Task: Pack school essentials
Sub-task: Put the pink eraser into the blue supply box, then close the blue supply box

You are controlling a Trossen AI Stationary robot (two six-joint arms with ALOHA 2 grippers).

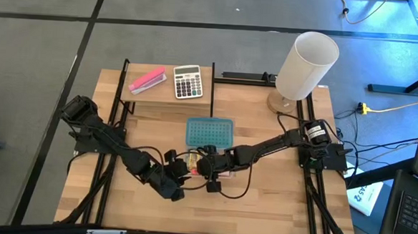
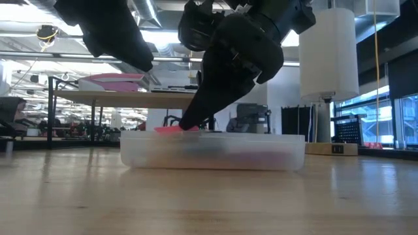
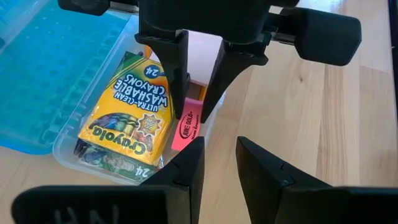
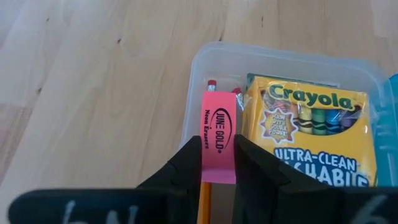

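A clear plastic box [image 3: 62, 149] in the middle of the table holds a yellow-green crayon box [image 3: 127, 112], orange pencils [image 4: 204, 199] and a pale pink pad [image 3: 204, 55]. My right gripper [image 4: 217, 146] is over the box's left part, shut on a small pink eraser [image 4: 217, 134], beside the crayons. Just short of the box's near side, my left gripper [image 3: 219, 165] hangs open with nothing between its fingers. In the low view the eraser [image 2: 175, 128] shows at the height of the box's rim. My right gripper pinches the pink eraser between its two fingers, by the two long narrow sides at its upper end [image 4: 219, 171]. The fingers [image 3: 179, 93] slant down from the table's right, along the eraser. The eraser tilts down, its lower end [image 3: 184, 142] between the crayon box and the container's wall.
The blue lid [image 1: 210, 131] lies on the table just beyond the box. A pink stapler [image 1: 148, 80] and a calculator [image 1: 188, 81] sit on a raised shelf at the far left. A white lamp [image 1: 305, 65] stands at the far right.
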